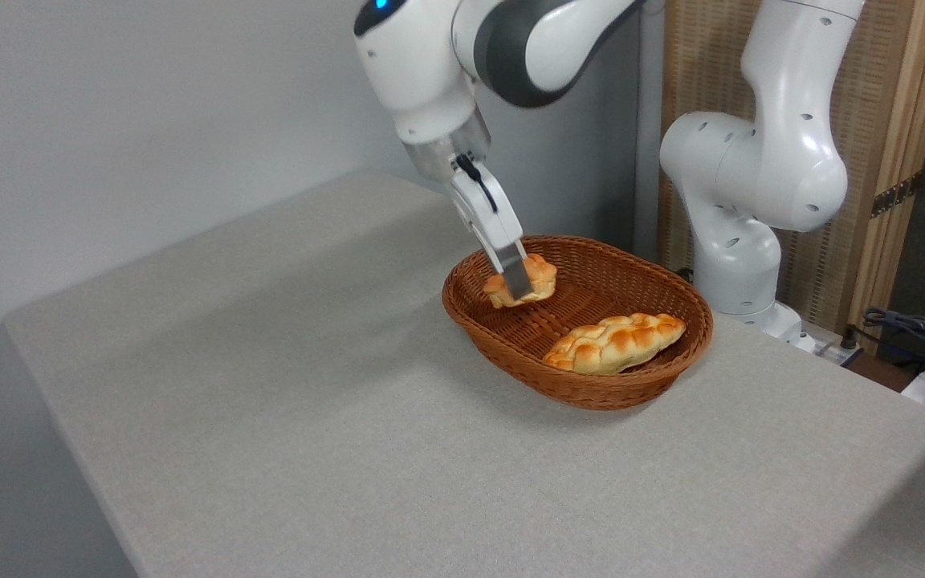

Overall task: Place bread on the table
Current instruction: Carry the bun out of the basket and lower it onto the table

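Note:
The bread (537, 278), a small orange-golden lobed bun, is at the far left end of the brown wicker basket (591, 385), just above its floor. My gripper (517, 282) reaches down from the upper left and is shut on the bun; one grey finger (515, 277) crosses its front, the other is hidden behind it. The table (310, 401), covered in light grey speckled cloth, spreads out to the left and front of the basket.
A longer, paler braided loaf (615, 343) lies in the near right part of the basket. The arm's white base (739, 265) stands behind the basket at the right. Cables (920, 333) lie off the table's right edge.

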You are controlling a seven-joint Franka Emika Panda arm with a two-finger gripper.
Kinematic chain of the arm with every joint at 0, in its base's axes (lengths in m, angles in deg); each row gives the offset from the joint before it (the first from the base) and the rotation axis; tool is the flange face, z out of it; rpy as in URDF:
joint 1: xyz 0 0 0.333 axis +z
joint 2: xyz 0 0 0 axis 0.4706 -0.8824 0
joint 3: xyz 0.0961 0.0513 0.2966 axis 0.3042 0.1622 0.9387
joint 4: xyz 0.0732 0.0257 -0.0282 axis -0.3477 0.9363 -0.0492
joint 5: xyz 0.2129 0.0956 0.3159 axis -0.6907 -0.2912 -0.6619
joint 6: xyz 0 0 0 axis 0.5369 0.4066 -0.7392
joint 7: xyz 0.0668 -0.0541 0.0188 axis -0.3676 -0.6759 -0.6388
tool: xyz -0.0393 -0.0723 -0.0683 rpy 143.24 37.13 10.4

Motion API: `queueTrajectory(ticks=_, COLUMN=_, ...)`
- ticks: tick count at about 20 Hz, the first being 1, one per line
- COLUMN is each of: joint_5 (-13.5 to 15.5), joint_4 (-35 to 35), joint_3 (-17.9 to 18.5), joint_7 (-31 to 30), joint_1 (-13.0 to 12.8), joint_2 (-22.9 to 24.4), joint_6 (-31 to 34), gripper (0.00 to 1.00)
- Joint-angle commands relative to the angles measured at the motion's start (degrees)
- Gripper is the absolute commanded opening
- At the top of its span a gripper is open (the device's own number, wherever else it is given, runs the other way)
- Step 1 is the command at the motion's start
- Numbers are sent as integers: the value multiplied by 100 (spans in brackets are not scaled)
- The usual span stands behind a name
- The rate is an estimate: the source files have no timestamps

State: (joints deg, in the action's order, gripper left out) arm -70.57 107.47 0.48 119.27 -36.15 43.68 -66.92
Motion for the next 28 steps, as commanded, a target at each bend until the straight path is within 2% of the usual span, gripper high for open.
queueTrajectory(ticks=1, joint_5=-346, joint_4=-1527, joint_3=384, joint_7=80, joint_1=-176, joint_2=-863, joint_6=612, gripper=1)
queueTrajectory(ticks=2, joint_5=-373, joint_4=-1949, joint_3=524, joint_7=72, joint_1=-272, joint_2=-1101, joint_6=640, gripper=1)
queueTrajectory(ticks=4, joint_5=-286, joint_4=-2487, joint_3=735, joint_7=80, joint_1=-300, joint_2=-1506, joint_6=405, gripper=2)
queueTrajectory(ticks=7, joint_5=-181, joint_4=-2507, joint_3=754, joint_7=81, joint_1=-317, joint_2=-1875, joint_6=-770, gripper=7)
queueTrajectory(ticks=9, joint_5=178, joint_4=-2481, joint_3=745, joint_7=80, joint_1=-326, joint_2=-2209, joint_6=-1605, gripper=13)
queueTrajectory(ticks=10, joint_5=337, joint_4=-2455, joint_3=719, joint_7=63, joint_1=-326, joint_2=-2359, joint_6=-1914, gripper=28)
queueTrajectory(ticks=11, joint_5=443, joint_4=-2402, joint_3=710, joint_7=54, joint_1=-326, joint_2=-2473, joint_6=-2083, gripper=66)
queueTrajectory(ticks=13, joint_5=470, joint_4=-2332, joint_3=623, joint_7=45, joint_1=-326, joint_2=-2658, joint_6=-2242, gripper=80)
queueTrajectory(ticks=14, joint_5=479, joint_4=-2305, joint_3=587, joint_7=37, joint_1=-326, joint_2=-2737, joint_6=-2321, gripper=93)
queueTrajectory(ticks=15, joint_5=479, joint_4=-2253, joint_3=570, joint_7=28, joint_1=-326, joint_2=-2799, joint_6=-2313, gripper=99)
queueTrajectory(ticks=17, joint_5=470, joint_4=-2077, joint_3=438, joint_7=-130, joint_1=-326, joint_2=-2809, joint_6=-2287, gripper=100)
queueTrajectory(ticks=22, joint_5=470, joint_4=-2120, joint_3=446, joint_7=-122, joint_1=-308, joint_2=-2730, joint_6=-2304, gripper=100)
queueTrajectory(ticks=28, joint_5=461, joint_4=-2576, joint_3=543, joint_7=-122, joint_1=-238, joint_2=-2554, joint_6=-2295, gripper=100)
